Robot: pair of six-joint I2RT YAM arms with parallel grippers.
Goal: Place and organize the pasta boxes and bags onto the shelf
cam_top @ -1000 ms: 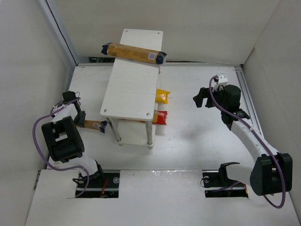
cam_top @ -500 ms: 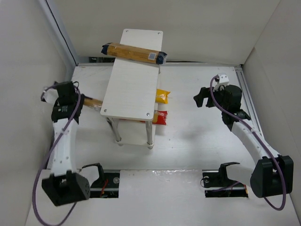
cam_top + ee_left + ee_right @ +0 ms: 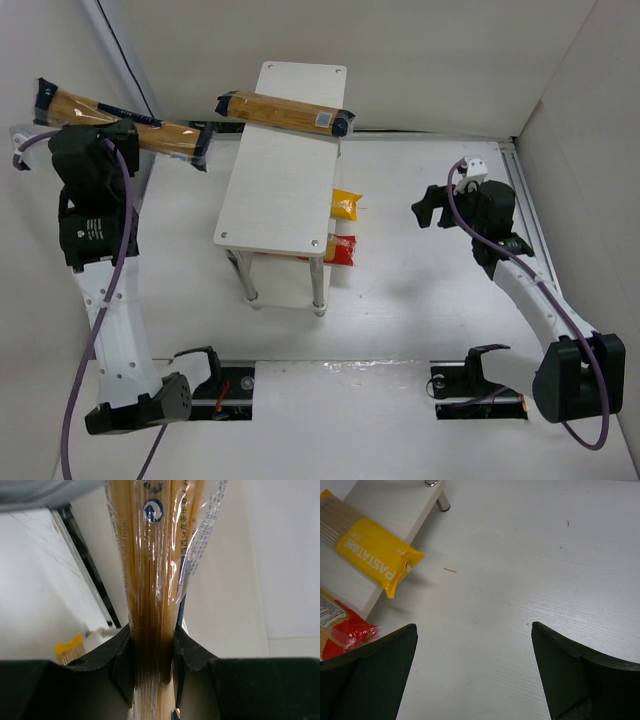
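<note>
**Lifted clear, not yet placed**

Since a second ago my left arm has swung from low beside the near-left leg of the white two-tier shelf (image 3: 278, 190), with its pale wood-grain top board and thin metal legs, to high off its far-left corner. It has carried a long tan-orange pasta box with dark navy ends (image 3: 165, 137) up with it. My left gripper (image 3: 152, 657) is pinched tight on that box near its middle. The wrist view shows both black fingers (image 3: 121, 664) squeezing the clear wrap around the spaghetti. I judge the mid-length hold keeps such a long pack balanced, and the height is there to clear the top board before I bring it across.

The other tan-orange pasta box (image 3: 285, 110) lies crosswise on the far end of the top board, its ends overhanging both sides. That leaves the nearer stretch of board bare for the one I'm carrying. A flat yellow bag (image 3: 375, 555) and a flat red bag with a white label (image 3: 350, 630) lie on the lower tier, poking out on the shelf's right side.

My right gripper (image 3: 475, 665) hangs well to the right of the shelf, its claw spread wide and holding nothing. I'd say it is parked there to leave the crossing path free.
</note>
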